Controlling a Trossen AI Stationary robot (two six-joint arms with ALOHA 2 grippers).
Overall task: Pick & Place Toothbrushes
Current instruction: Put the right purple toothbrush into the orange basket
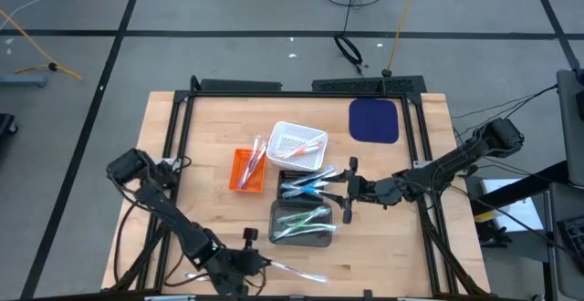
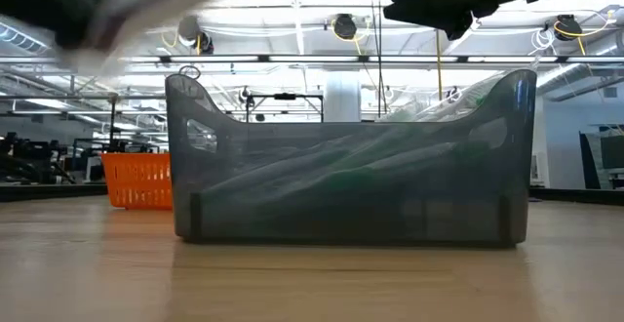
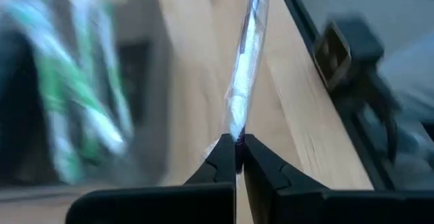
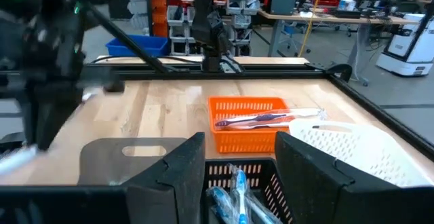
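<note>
At the near left of the surface [image 1: 210,137], the left gripper [image 1: 260,263] had its fingers [image 3: 220,163] clenched on one end of a clear-wrapped toothbrush [image 1: 297,273], which stretched rightward along the near edge. Pinched at its very tip, the long thin stick looked light and stiff enough to stay straight, but the glossy wrapper seemed slippery, so it could probably pivot or slide; a hold nearer the middle would likely steady it.

Farther in, an orange basket [image 1: 242,171] held a toothbrush or two, beside a white basket [image 1: 301,148]. Nearer stood a grey bin [image 1: 301,223] of green-accented toothbrushes, and just beyond it a dark basket [image 1: 301,188] of blue ones.

To the right, the right gripper [image 1: 348,192] hovered at that dark basket's right end, fingers released and holding nothing.
</note>
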